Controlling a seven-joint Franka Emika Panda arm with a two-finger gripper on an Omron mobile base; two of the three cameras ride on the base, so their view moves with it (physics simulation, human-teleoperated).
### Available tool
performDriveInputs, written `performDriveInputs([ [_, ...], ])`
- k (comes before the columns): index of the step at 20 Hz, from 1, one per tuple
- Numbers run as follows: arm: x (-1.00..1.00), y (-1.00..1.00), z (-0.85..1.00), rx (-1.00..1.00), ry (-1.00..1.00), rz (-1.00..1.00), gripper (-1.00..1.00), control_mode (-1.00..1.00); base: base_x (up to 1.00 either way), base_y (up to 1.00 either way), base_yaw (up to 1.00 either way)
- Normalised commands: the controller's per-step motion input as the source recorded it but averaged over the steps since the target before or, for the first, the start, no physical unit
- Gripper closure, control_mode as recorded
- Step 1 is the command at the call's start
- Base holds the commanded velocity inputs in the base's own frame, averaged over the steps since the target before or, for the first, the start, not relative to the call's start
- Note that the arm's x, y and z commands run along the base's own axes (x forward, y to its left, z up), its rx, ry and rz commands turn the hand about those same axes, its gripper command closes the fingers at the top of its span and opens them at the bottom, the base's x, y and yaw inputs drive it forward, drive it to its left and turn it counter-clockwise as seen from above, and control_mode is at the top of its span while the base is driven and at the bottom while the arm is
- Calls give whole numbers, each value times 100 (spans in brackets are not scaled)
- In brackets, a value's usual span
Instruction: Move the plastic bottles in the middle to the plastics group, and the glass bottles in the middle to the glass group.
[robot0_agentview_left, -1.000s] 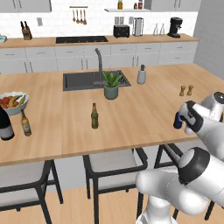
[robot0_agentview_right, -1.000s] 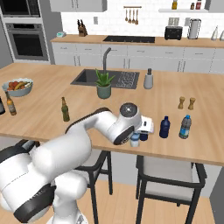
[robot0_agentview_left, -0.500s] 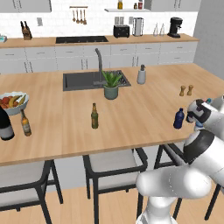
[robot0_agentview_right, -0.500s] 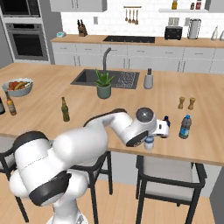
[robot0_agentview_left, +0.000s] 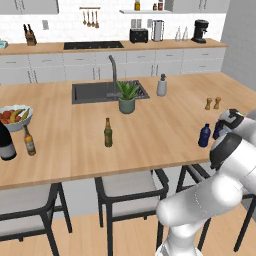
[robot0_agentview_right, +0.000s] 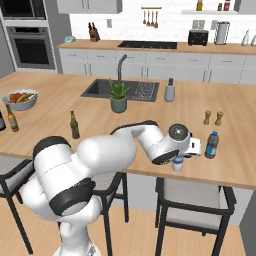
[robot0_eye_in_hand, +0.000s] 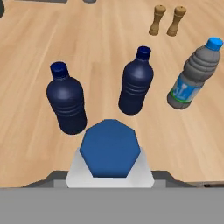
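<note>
A small clear plastic bottle with a blue top (robot0_eye_in_hand: 109, 153) is gripped at its neck by the gripper (robot0_agentview_right: 182, 156). The jaws are set about half apart around it, though the fingertips are hidden by the bottle. It is held upright over the near right edge of the wooden island counter (robot0_agentview_right: 55, 97).

Just beyond it, two squat dark blue plastic bottles (robot0_eye_in_hand: 66, 103) (robot0_eye_in_hand: 136, 83) are seen standing upright and apart. A grey bottle with a blue cap and blue label (robot0_eye_in_hand: 192, 76) is placed to their right. A pair of brown wooden shakers (robot0_eye_in_hand: 166, 20) is set further back.

A slim olive-green glass beer bottle with a yellowish label (robot0_agentview_left: 107, 133) is left standing in the middle of the counter, well apart from both groups. A potted green plant (robot0_agentview_left: 127, 97) is seen behind it, beside the dark sink (robot0_agentview_left: 95, 92).

At the far left, a large dark wine bottle with a white label (robot0_agentview_left: 6, 142) and a small amber-brown long-necked bottle (robot0_agentview_left: 29, 140) are stood side by side. A bowl of fruit (robot0_agentview_left: 15, 116) is placed just behind them.
</note>
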Motion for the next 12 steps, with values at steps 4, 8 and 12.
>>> performDriveInputs([
  [4, 30, -2, -17, 9, 0, 0, 100, -100, 0, 0, 0],
  [8, 43, 0, -26, 8, 0, 0, 100, -100, 0, 0, 0],
  [12, 35, -15, -23, 4, 0, 0, 100, -100, 0, 0, 0],
])
